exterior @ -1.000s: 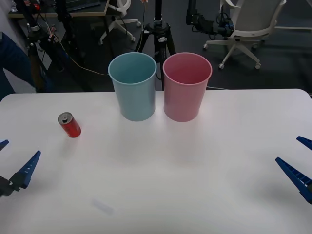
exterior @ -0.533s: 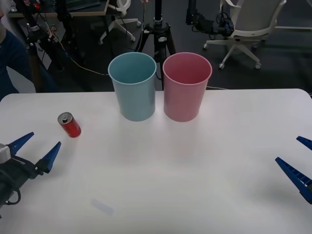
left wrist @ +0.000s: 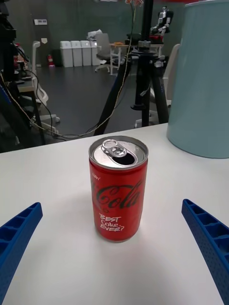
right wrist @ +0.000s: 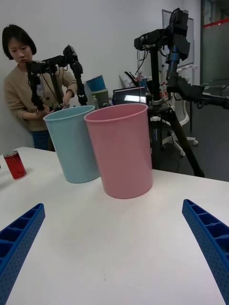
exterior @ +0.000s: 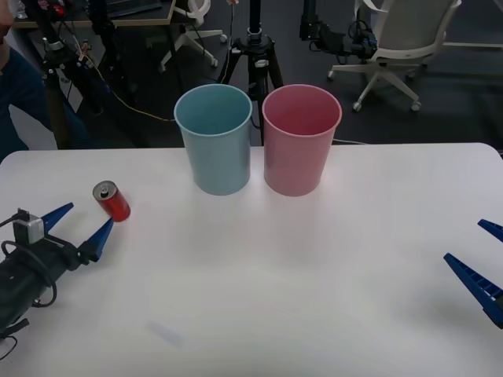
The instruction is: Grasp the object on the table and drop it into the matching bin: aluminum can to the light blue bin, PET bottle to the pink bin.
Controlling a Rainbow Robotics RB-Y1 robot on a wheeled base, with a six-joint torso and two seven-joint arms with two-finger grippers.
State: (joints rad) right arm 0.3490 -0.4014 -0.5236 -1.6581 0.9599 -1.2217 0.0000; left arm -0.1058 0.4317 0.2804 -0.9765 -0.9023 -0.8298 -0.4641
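A small red aluminum can with a silver lid stands upright on the white table, left of the bins. My left gripper is open just in front of it, fingers pointing at the can, not touching. The can stands centred between the blue fingers in the left wrist view. The light blue bin and the pink bin stand side by side at the table's far middle. My right gripper is held open above the table's right edge, far from the can.
A tripod, an office chair and cables stand on the floor behind the table. A person stands at the table's far left corner, away from the table's things. A faint mark lies on the near tabletop.
My left arm has come in from the left edge and moved forward toward the can, fingers still open. The can, bins and right arm have not moved.
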